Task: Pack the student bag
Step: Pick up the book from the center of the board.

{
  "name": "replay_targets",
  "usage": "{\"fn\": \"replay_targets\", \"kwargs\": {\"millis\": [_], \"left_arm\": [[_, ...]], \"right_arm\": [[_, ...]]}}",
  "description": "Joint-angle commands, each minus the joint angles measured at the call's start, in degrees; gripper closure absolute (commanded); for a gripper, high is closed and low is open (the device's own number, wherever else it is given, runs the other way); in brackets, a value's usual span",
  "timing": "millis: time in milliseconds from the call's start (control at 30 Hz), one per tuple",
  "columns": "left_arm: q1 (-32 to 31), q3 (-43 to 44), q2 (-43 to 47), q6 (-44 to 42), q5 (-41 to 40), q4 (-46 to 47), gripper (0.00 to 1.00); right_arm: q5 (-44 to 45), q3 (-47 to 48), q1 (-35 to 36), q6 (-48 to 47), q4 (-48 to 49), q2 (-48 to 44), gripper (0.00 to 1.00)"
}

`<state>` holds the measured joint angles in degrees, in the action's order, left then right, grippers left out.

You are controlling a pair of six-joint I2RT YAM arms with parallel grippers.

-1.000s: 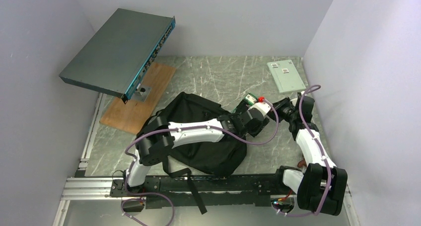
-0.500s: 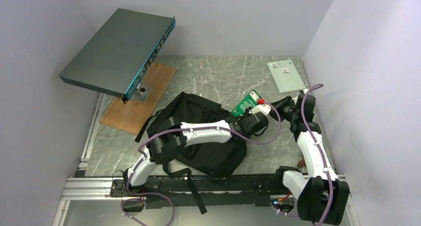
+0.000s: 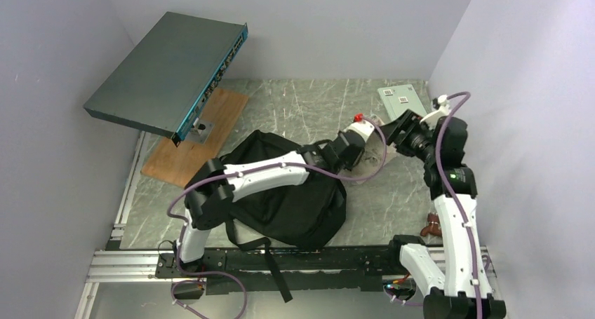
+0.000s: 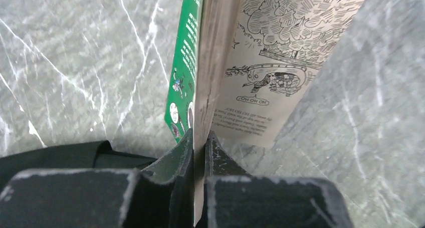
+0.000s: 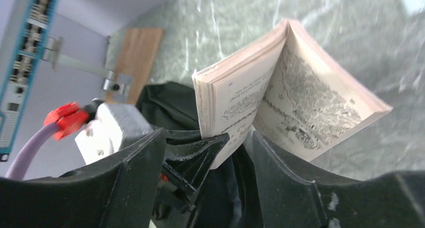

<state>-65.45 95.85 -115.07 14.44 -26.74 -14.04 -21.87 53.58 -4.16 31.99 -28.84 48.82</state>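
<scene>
Marble tabletop [image 3: 309, 105], pale walls on three sides.

Top view: student bag [image 3: 295, 200] lies flat mid-table towards the near edge, with the left arm stretched across it. Left gripper [image 3: 351, 149] sits just past the bag's right rim, and right gripper [image 3: 396, 133] is close beside it, facing it. Can't read either one's fingers from up here. Network switch [image 3: 165, 70] is on a stand over a wooden board [image 3: 200, 133], back left. Grey-green pad [image 3: 400, 98] is back right, partly under the right arm. Small brown item [image 3: 429, 226] lies near the right edge.

Left wrist: fingers [image 4: 175, 158] are clamped on the edge of a paperback comic book [image 4: 250, 62]. Green cover is on the left, a cartoon page reading "HO HO HO" on the right. Bag edge shows in the lower-left corner.

Right wrist: own fingers [image 5: 280, 178] are spread wide, gripping nothing. The book fans open between them, pinched by the left gripper's black fingers. Bag is behind the book; switch and board are top left.
</scene>
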Motion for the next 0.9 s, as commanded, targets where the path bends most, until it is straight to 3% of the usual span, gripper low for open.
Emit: {"fn": "replay_targets", "kwargs": {"millis": [0, 167, 300, 467, 633, 700, 800, 867], "left_arm": [[3.0, 3.9, 9.4, -1.9, 9.2, 5.7, 0.99], [3.8, 5.7, 16.0, -9.4, 10.4, 3.2, 1.0], [3.8, 3.2, 24.1, -17.6, 8.7, 0.5, 1.0], [3.8, -5.7, 36.6, -26.1, 7.7, -4.0, 1.0], [3.8, -18.3, 49.3, -28.8, 3.3, -11.7, 1.0], [3.8, -21.9, 54.6, -28.5, 3.8, -15.0, 1.0], [3.8, -27.0, 60.6, -28.0, 7.2, -17.3, 1.0], [3.7, -31.0, 63.3, -27.5, 8.5, -16.3, 1.0]], "right_arm": [[2.4, 12.4, 0.0, -5.0, -7.5, -1.2, 0.31], [3.5, 22.8, 0.0, -4.9, -11.3, -2.3, 0.22], [4.0, 25.7, 0.0, -6.0, -11.7, -2.9, 0.02], [1.2, 23.4, 0.0, -4.1, -8.8, -1.7, 0.0], [-1.9, 20.2, 0.0, -1.4, -3.0, -2.7, 0.0], [-4.9, 18.4, 0.0, -0.2, -1.1, -1.5, 0.0], [-17.9, 12.2, 0.1, 5.1, 5.3, 2.5, 0.0], [-27.8, 5.1, 1.1, 14.7, 13.7, 5.5, 0.0]]}}
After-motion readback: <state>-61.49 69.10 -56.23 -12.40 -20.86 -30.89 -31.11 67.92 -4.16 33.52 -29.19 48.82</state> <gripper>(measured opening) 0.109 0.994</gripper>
